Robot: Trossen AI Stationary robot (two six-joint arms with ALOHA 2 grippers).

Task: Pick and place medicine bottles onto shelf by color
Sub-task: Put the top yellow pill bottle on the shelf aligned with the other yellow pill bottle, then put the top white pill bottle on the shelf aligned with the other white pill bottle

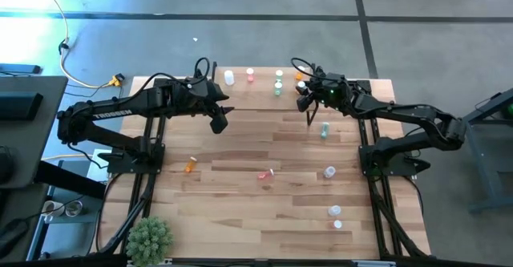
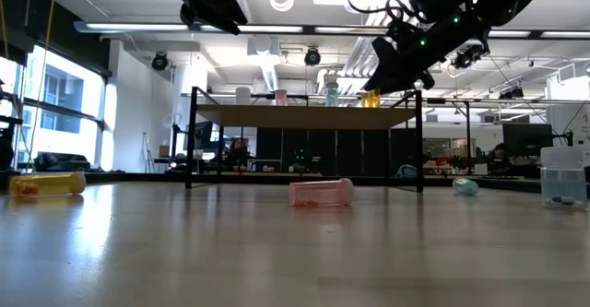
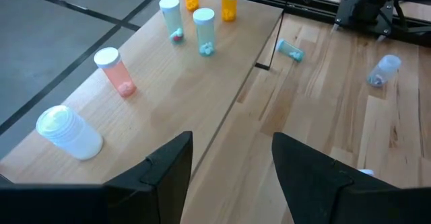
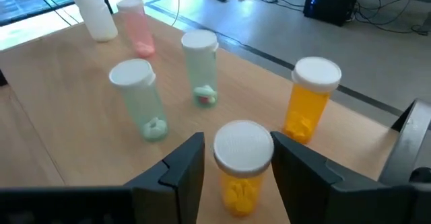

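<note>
The right gripper (image 4: 232, 160) straddles an orange bottle (image 4: 241, 165) on the shelf (image 1: 260, 91), at the table's one o'clock; whether it grips, I cannot tell. The left gripper (image 3: 232, 167) hovers at eleven o'clock, fingers apart, empty.

open-plan lab or office: grey concrete floor (image 1: 240, 26), exposed ceiling ducts (image 2: 267, 63) and strip lights, monitors (image 2: 525, 141) on desks behind, cables, big window (image 2: 55, 104) on one side.

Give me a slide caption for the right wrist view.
Right gripper open around an upright orange bottle on the shelf, beside a second orange bottle, two green, one pink.
</note>
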